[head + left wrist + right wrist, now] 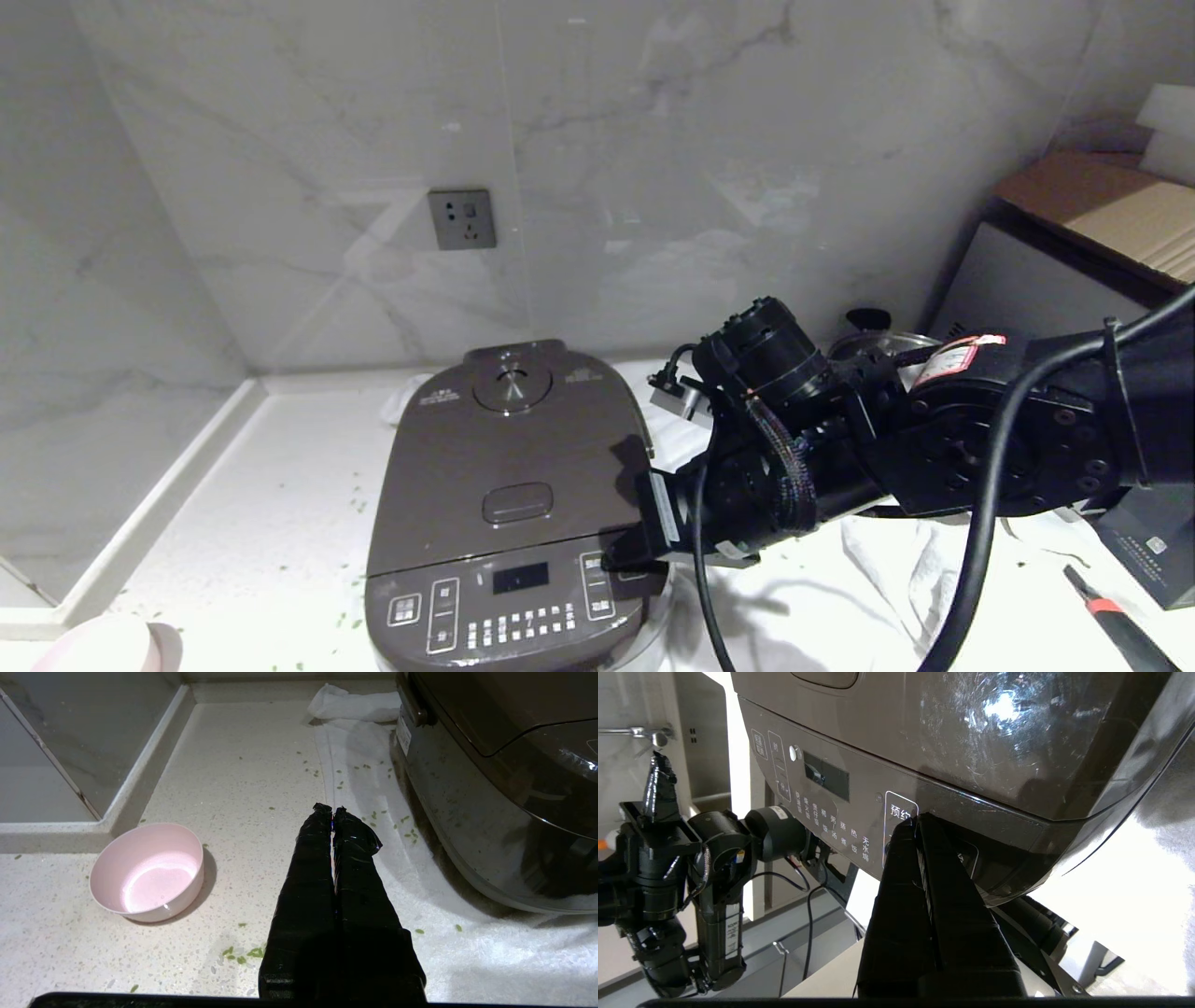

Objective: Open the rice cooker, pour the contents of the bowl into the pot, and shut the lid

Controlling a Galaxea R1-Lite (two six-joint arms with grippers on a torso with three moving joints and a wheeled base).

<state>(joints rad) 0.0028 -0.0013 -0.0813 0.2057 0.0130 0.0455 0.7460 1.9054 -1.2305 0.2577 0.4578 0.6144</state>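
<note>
The right gripper (915,823) has its jaws pressed together, tips against the rice cooker (509,523) at the right edge of its front panel. The lid (509,448) lies shut. The left gripper (332,812), jaws together and empty, hangs over bare table (233,779) between the bowl (147,872) and the cooker's side. Green bits (243,955) lie scattered on the table and white cloth (490,952).

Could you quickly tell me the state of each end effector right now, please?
Left end effector: closed, holding nothing, above the counter beside the bowl.
Right end effector: closed, holding nothing, tips at the rice cooker front panel.
</note>
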